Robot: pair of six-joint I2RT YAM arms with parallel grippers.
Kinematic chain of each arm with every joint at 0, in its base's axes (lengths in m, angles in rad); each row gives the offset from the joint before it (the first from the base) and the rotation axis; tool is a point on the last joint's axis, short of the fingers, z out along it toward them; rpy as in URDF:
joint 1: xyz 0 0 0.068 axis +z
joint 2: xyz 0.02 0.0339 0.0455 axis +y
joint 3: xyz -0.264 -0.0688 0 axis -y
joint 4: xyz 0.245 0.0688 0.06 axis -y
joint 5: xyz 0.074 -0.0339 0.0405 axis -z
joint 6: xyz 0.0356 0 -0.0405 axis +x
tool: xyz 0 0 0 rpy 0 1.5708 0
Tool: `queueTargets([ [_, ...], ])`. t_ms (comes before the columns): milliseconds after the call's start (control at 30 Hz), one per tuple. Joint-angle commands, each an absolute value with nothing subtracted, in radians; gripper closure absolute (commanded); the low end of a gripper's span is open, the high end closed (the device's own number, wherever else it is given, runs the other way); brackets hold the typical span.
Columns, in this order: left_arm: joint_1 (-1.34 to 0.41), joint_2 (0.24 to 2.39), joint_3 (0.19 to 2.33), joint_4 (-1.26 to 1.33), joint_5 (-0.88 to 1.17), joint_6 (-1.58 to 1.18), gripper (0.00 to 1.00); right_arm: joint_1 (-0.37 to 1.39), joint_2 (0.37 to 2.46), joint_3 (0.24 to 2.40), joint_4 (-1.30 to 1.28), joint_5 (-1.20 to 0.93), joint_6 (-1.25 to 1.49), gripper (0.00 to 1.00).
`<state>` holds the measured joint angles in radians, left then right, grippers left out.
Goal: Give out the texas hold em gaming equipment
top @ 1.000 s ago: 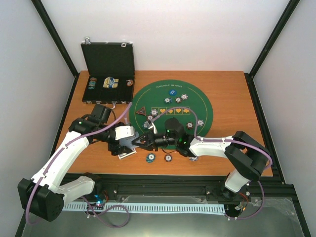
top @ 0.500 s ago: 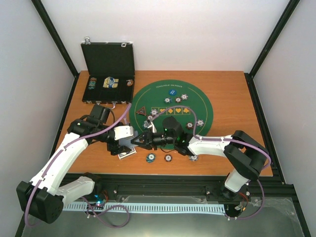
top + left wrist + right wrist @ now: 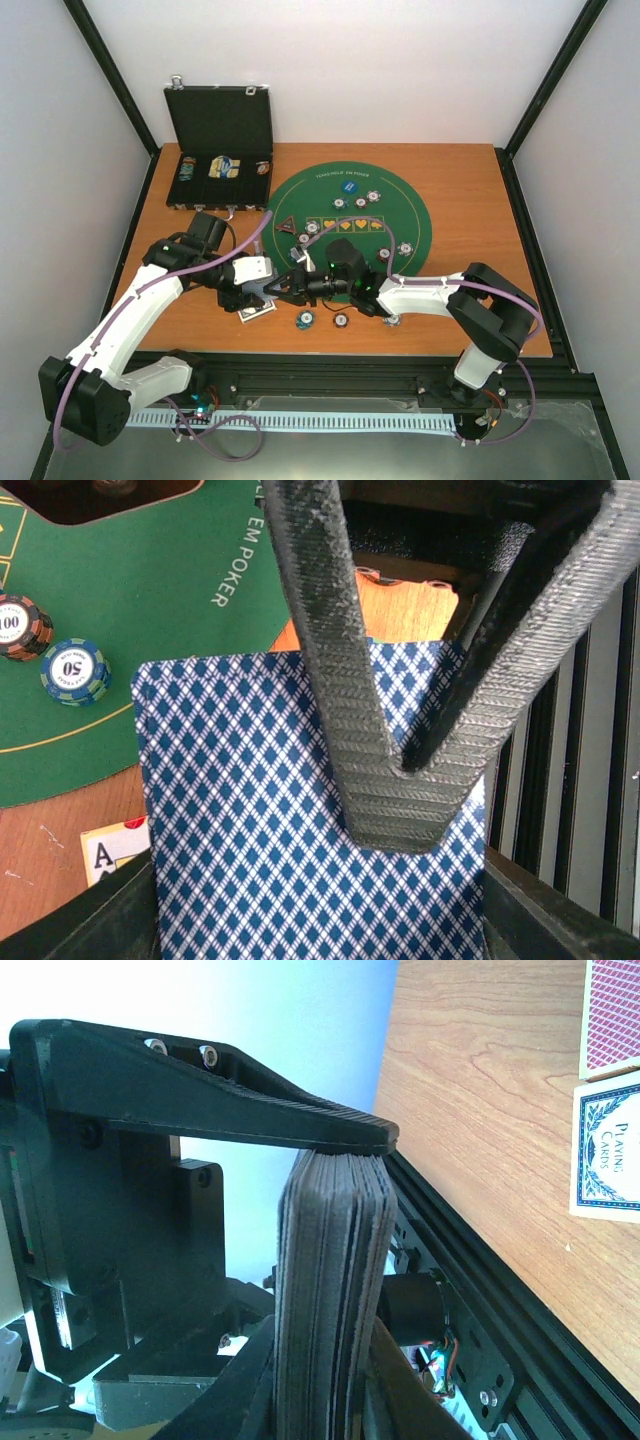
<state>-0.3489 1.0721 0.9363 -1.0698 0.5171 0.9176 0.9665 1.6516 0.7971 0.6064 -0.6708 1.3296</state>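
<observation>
Assessed partly complete: poker chips [image 3: 372, 197] lie on the green mat [image 3: 400, 205]; dealing remains. The right gripper [image 3: 290, 283] clamps the card deck [image 3: 330, 1280] just off the mat's near-left edge — the left gripper [image 3: 400, 800] has its fingers apart on either side of the deck; hold unconfirmed.

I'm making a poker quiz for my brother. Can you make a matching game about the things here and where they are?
1 black case
2 deck of cards
3 chip marked 50
4 ace card

A on the green mat
B clamped in the right gripper
C open, lid up
D face up on the table

Pairs: 1-C, 2-B, 3-A, 4-D
</observation>
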Motion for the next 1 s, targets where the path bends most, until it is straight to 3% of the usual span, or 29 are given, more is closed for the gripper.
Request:
queueTargets([
  [0,-0.354,1.068,0.934,-1.063,0.527,0.951,0.27,0.980,1.660,0.822,0.668,-0.687,1.337,0.97],
  [133,-0.354,1.060,0.923,-1.071,0.528,0.964,0.25,0.981,1.664,0.822,0.680,-0.688,1.343,0.97],
  [233,-0.354,1.057,0.913,-1.075,0.534,0.967,0.17,0.982,1.664,0.824,0.684,-0.689,1.342,0.97],
  [467,-0.354,1.045,0.912,-1.040,0.518,0.959,0.21,0.983,1.670,0.821,0.677,-0.687,1.342,0.97],
  [700,-0.354,1.031,0.953,-1.029,0.504,0.953,0.09,0.988,1.685,0.820,0.668,-0.686,1.339,0.97],
  [967,-0.354,1.038,0.933,-1.065,0.507,0.976,0.09,0.994,1.690,0.835,0.672,-0.687,1.335,0.97],
])
